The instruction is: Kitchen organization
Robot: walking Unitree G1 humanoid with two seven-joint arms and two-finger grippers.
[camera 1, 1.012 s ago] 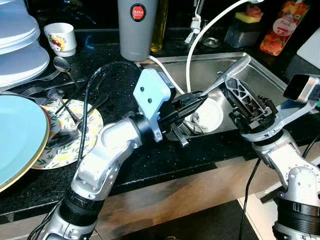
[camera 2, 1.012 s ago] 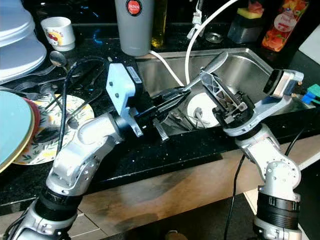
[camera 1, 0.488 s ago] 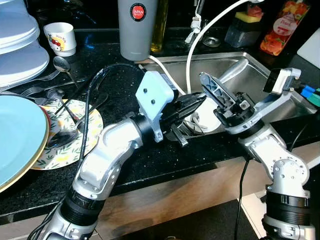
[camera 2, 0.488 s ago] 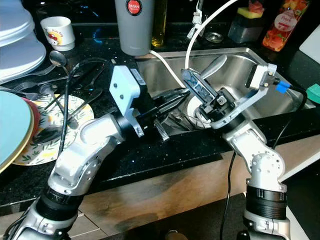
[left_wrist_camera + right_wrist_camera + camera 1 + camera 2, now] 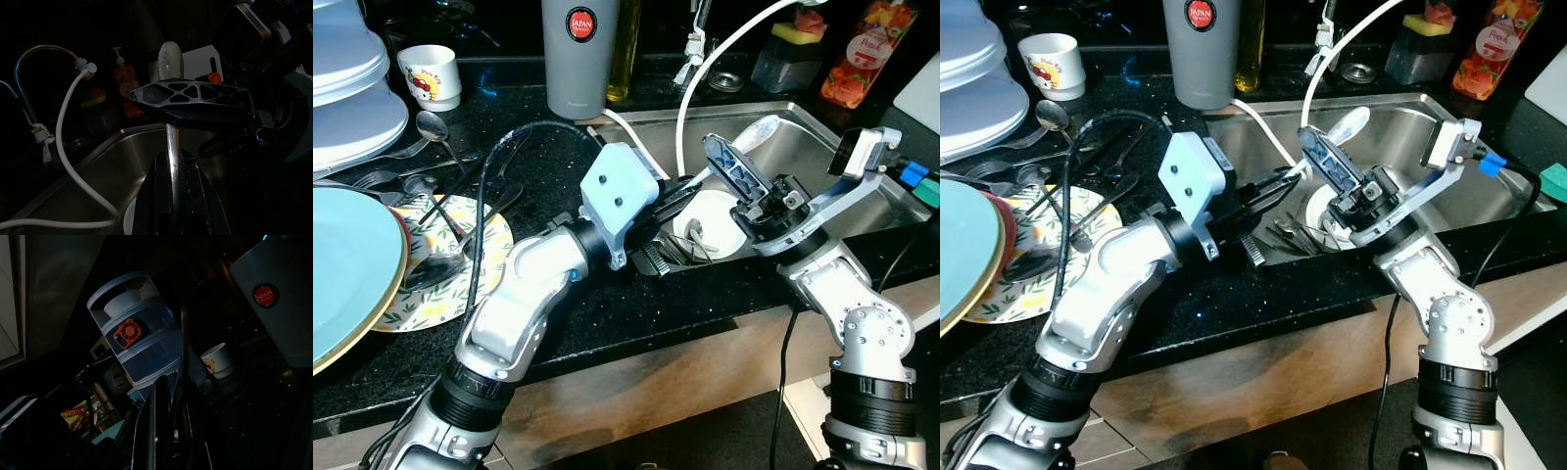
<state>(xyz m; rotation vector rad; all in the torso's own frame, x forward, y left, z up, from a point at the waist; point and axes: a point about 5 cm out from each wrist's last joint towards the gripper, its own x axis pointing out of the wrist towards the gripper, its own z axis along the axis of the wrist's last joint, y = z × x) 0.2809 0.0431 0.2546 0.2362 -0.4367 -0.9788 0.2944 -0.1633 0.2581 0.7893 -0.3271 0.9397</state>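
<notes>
A metal spoon (image 5: 756,132) slants up over the sink (image 5: 822,127), bowl end highest. My left gripper (image 5: 683,189) is shut on its handle at the sink's left rim. In the left wrist view the spoon (image 5: 169,58) rises straight out of the left gripper (image 5: 173,161). My right gripper (image 5: 729,168) has come in from the right, and one of its latticed fingers (image 5: 195,98) crosses in front of the handle. In the right wrist view its fingers (image 5: 159,421) stand close together on a thin shaft.
A white dish (image 5: 717,213) and cutlery lie in the sink, with a white hose (image 5: 700,78) arching over it. A grey tumbler (image 5: 579,54), a small cup (image 5: 433,73), stacked white plates (image 5: 347,98), a floral plate (image 5: 460,289) with spoons and a blue plate (image 5: 347,264) crowd the black counter.
My right gripper swung left from the sink's right side to the spoon and its fingers have come together on the handle. The left gripper kept hold and shifted slightly.
</notes>
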